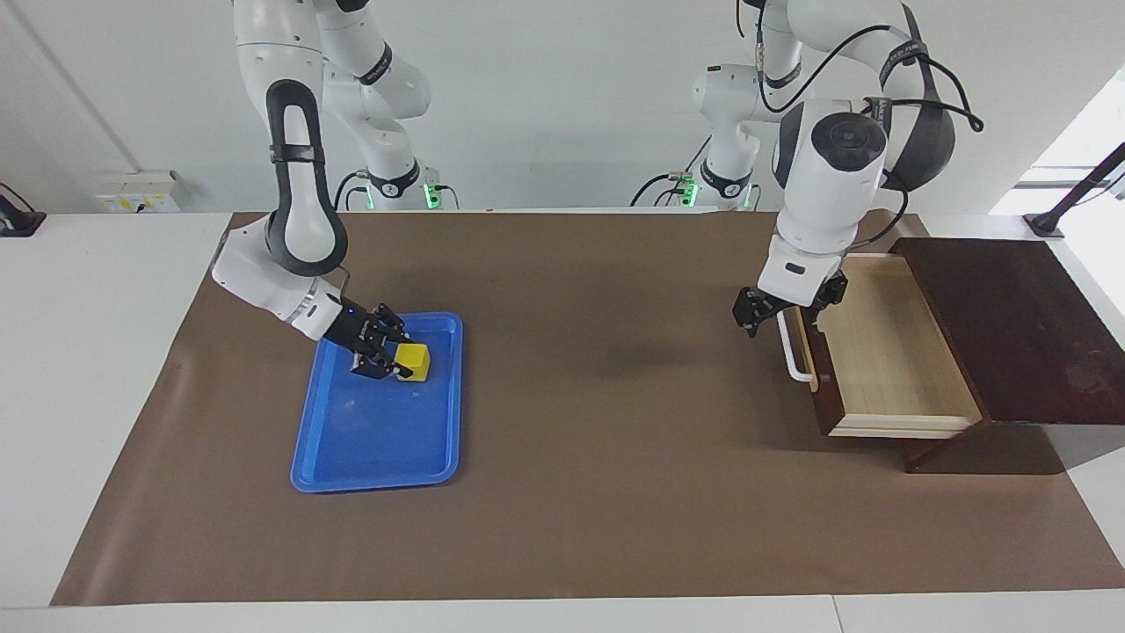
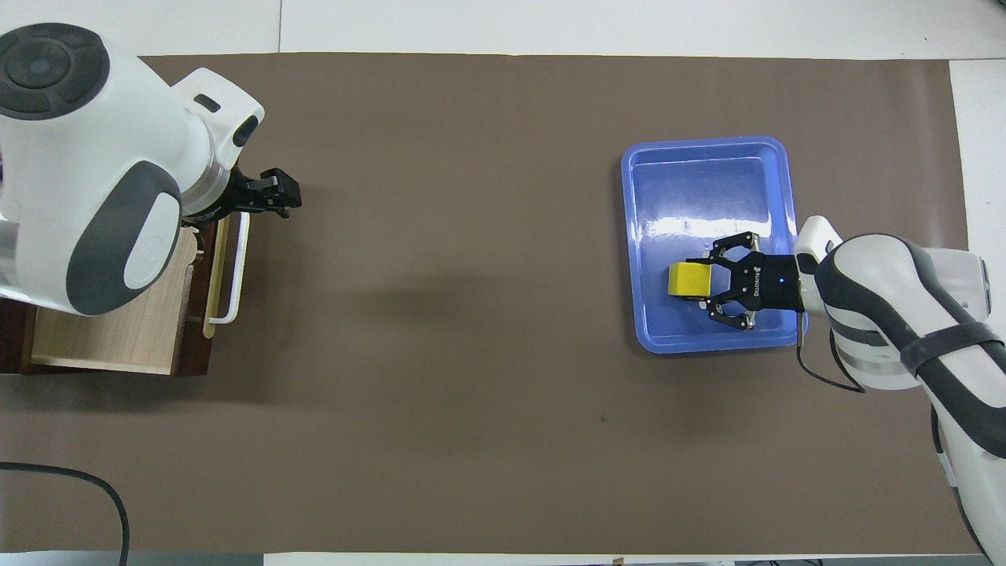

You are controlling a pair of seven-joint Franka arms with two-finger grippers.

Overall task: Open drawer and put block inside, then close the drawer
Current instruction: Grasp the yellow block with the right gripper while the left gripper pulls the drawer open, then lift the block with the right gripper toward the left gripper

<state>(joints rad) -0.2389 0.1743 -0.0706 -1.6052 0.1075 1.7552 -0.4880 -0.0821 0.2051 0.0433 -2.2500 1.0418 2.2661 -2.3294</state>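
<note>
Facing view: I see my right gripper (image 1: 393,359) clamped on the small yellow cube block (image 1: 412,361) inside the flat blue plastic tray (image 1: 378,440); the dark wooden drawer (image 1: 888,360) stands pulled open. Overhead view: my left gripper (image 2: 271,192) hangs beside the white bar handle (image 2: 236,271), fingers open

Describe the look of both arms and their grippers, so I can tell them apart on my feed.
Both arms are glossy white with dark grey joint panels and black bands. The left arm trails black cables at its wrist; the right arm shows one thin cable. The left gripper and the right gripper are black, the right with a small blue light.
</note>
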